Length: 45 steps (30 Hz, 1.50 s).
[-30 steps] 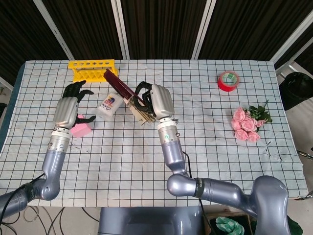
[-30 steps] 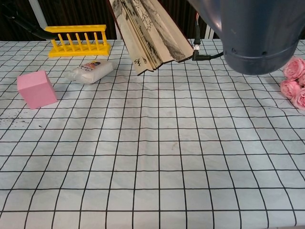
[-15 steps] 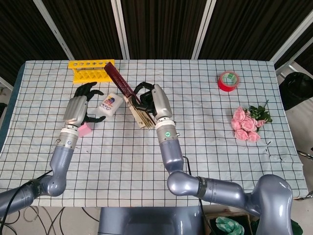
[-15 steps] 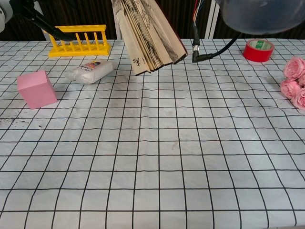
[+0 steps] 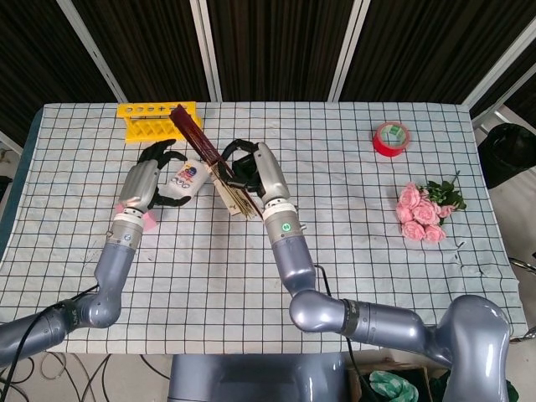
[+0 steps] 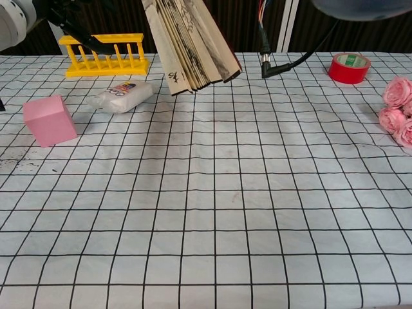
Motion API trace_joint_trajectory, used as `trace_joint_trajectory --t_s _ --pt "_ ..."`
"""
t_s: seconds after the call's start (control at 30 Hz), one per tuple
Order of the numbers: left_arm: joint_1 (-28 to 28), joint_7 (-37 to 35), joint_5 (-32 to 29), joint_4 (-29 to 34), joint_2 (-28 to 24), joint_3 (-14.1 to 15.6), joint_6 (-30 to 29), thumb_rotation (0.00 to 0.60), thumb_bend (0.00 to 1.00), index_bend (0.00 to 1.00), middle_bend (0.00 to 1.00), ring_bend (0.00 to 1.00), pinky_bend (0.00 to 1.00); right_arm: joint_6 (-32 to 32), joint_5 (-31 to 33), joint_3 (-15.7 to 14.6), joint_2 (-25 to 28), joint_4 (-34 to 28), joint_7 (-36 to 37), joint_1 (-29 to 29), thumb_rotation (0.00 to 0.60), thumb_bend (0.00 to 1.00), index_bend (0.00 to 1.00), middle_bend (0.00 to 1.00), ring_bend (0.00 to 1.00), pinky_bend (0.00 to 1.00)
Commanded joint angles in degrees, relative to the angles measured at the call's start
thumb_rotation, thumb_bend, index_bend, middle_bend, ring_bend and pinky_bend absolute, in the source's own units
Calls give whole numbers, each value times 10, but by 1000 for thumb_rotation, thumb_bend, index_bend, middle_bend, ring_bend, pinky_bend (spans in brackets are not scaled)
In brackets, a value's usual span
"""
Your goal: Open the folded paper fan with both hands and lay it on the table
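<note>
Fingers of my right hand [image 5: 255,172] are wrapped around the paper fan [image 5: 219,172], which I hold up off the worktop [image 5: 352,226] rather than resting on it. The fan is only slightly spread: its dark red outer stick slants up and away toward the yellow rack [image 5: 156,121], while the pale pleated leaves hang below my grip in a narrow wedge. From the chest view the pleats [image 6: 193,45] show some ink marks and float above the checked cloth, clear of it.

My left hand [image 5: 144,180] is released, fingers apart and holding nothing. It hovers just beside the fan's red stick, over the white packet [image 5: 186,182] and near the pink block [image 5: 149,219], which peeks out beneath my wrist. In the chest view the packet [image 6: 121,96] lies flat just in front of the rack [image 6: 103,55], and the block [image 6: 49,120] stands nearer to me, apart from both.

Well off to my right sit a roll of red tape [image 5: 391,138] and, closer to the edge, a bunch of pink roses [image 5: 423,211].
</note>
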<state>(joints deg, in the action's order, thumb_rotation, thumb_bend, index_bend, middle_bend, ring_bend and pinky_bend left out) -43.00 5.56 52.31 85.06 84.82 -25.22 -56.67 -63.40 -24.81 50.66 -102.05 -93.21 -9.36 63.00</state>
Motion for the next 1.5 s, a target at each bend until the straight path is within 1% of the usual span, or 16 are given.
trace_joint_trajectory --t_s 0.03,0.17,0.27,0.3,0.4,0.53,0.57,0.67,0.9,1.07,1.27,1.5 --pt "-4 -5 -5 5 -8 -1 10 600 123 315 86 2 37 53 -3 -6 21 -9 39 -15 600 625 892 981 1000 918" --pt "-12 -7 -9 8 -13 -1 21 600 124 315 86 2 37 77 4 -9 34 -14 61 -17 600 626 892 982 1000 918" --pt "-20 -9 -12 9 -17 0 35 600 150 317 86 1 37 83 10 -9 40 -18 73 -15 600 625 894 982 1000 918" --pt "-24 -12 -13 9 -21 1 46 600 164 317 86 1 36 84 14 -10 43 -20 78 -13 600 625 896 982 1000 918" --pt "-43 -24 -15 6 -39 6 108 600 178 324 86 1 37 82 23 -15 50 -27 86 -10 600 625 898 982 1000 918" --pt "-54 -43 -14 8 -51 11 143 600 193 355 86 1 37 75 28 -21 56 -31 93 -5 600 625 898 982 1000 918" --pt "-54 -48 -13 6 -50 15 147 600 197 361 86 1 37 74 29 -24 57 -33 95 -3 600 625 898 982 1000 918" --pt "-59 -56 -20 2 -48 17 151 600 199 372 86 1 37 72 32 -28 60 -34 101 0 600 625 898 982 1000 918" --pt "-72 -68 -42 -12 -38 23 160 600 243 404 86 1 36 67 37 -37 63 -36 113 6 600 626 899 982 1000 918" --pt "-80 -86 -56 -16 -37 24 182 600 272 431 87 1 37 65 41 -42 65 -34 120 10 600 625 901 982 1000 918" --pt "-87 -100 -51 -21 -38 30 200 600 294 477 90 1 37 62 45 -47 68 -35 125 15 600 625 901 982 1000 919" --pt "-90 -119 -47 -19 -36 34 204 600 337 535 99 1 37 57 48 -54 71 -41 131 18 600 626 901 982 1000 918"
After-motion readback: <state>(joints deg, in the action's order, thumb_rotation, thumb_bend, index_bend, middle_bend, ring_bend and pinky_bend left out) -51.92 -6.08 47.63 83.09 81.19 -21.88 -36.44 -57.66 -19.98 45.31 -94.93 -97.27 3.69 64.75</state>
